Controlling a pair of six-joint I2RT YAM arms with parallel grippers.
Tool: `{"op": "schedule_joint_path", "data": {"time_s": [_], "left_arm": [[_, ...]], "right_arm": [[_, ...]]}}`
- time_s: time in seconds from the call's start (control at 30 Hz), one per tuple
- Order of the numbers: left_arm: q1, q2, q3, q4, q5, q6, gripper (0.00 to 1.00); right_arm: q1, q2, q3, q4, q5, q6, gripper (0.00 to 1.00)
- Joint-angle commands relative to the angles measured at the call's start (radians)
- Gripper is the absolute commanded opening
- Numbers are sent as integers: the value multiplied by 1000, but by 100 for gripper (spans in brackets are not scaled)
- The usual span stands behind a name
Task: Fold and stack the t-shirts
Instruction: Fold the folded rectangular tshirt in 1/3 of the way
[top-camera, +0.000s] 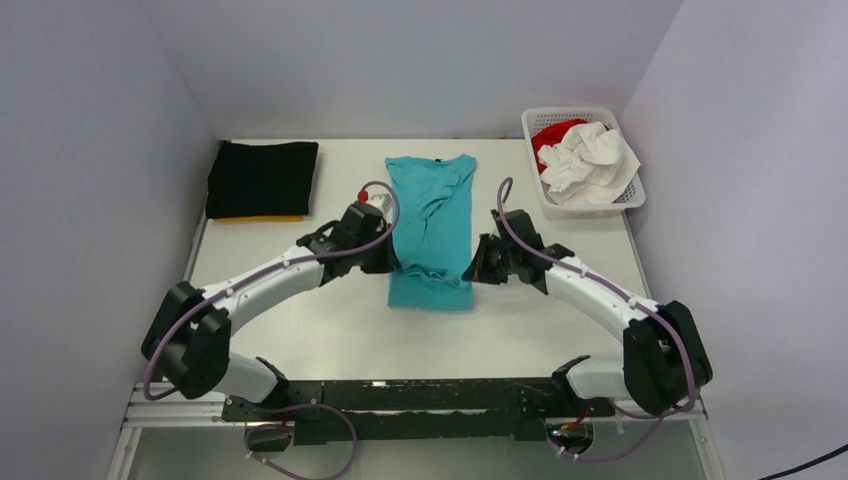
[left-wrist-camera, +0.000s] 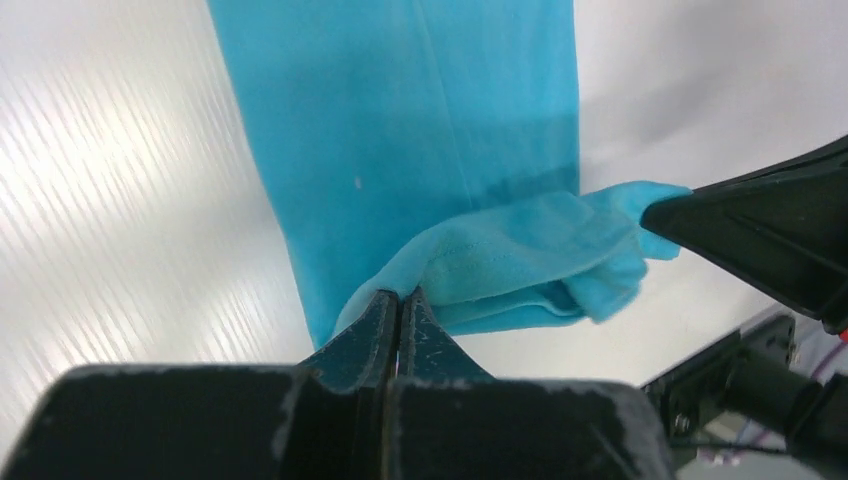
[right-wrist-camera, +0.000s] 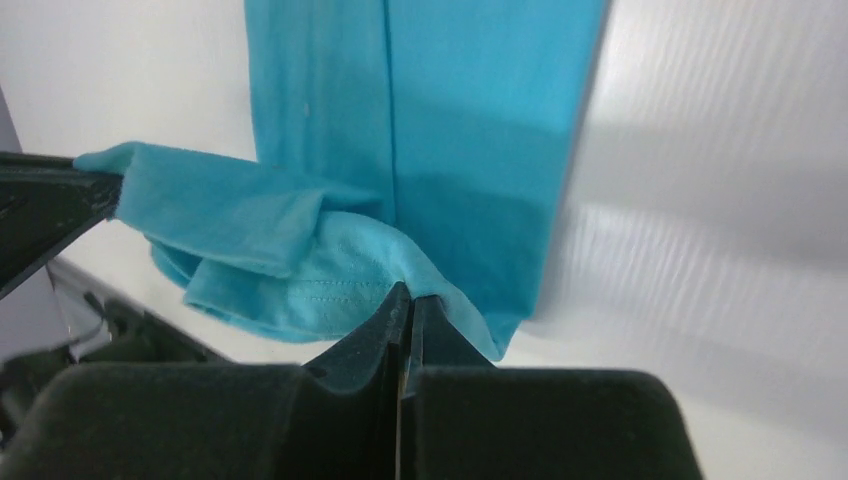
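Pinching the near hem of the turquoise t-shirt (top-camera: 432, 210), my left pincer (left-wrist-camera: 400, 300) and right pincer (right-wrist-camera: 410, 295) were each clamped on cloth, the shirt lying flat ahead of them. I judged both should carry the hem forward evenly, level and taut.

The white table (top-camera: 330, 330) carries a turquoise t-shirt (top-camera: 430, 210), stretched lengthwise from between the left fingers (left-wrist-camera: 365, 335) and the right fingers (right-wrist-camera: 372, 335) to well beyond them. Past the left fingers and outward lies an orange-yellow shirt (top-camera: 260, 218) under a folded black shirt (top-camera: 262, 177). Past the right fingers and outward stands a white basket (top-camera: 590, 205).
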Motion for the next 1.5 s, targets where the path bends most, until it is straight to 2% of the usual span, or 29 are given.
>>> {"op": "schedule_joint_path", "data": {"time_s": [0.0,0.3,0.53,0.77,0.93,1.0,1.03,1.13,1.17,1.2,1.23,1.27,1.3,1.33,1.4,1.47], "left_arm": [[74,86,147,32,-20,74,0],[185,307,358,14,44,144,0],[212,411,440,18,76,195,0],[230,538,543,-17,116,227,0],[245,579,570,-30,88,210,0],[254,589,580,-36,86,205,6],[259,593,583,-35,87,203,12],[275,588,593,-21,112,211,31],[280,580,599,-23,128,215,46],[281,565,597,-24,140,219,64],[281,546,587,-17,140,220,78],[282,519,566,-9,143,219,87],[282,480,540,1,144,215,97],[281,446,504,16,144,210,99],[281,373,424,37,134,194,99],[281,297,317,53,125,173,99]], "right_arm": [[-77,93,129,82,53,-70,0],[-150,296,300,141,29,-102,0],[-185,429,389,160,-5,-100,0],[-195,494,420,169,21,-80,0],[-203,562,468,171,23,-77,1],[-206,594,491,171,19,-66,2],[-207,607,501,172,20,-62,4],[-215,636,544,171,48,-59,12],[-217,640,571,164,48,-70,21],[-217,639,586,153,51,-83,33],[-218,636,603,136,59,-93,52],[-218,620,610,128,67,-101,65],[-218,597,601,128,83,-107,72],[-216,573,585,133,93,-116,78],[-214,509,530,141,103,-134,98],[-205,443,456,161,80,-168,100]]}}
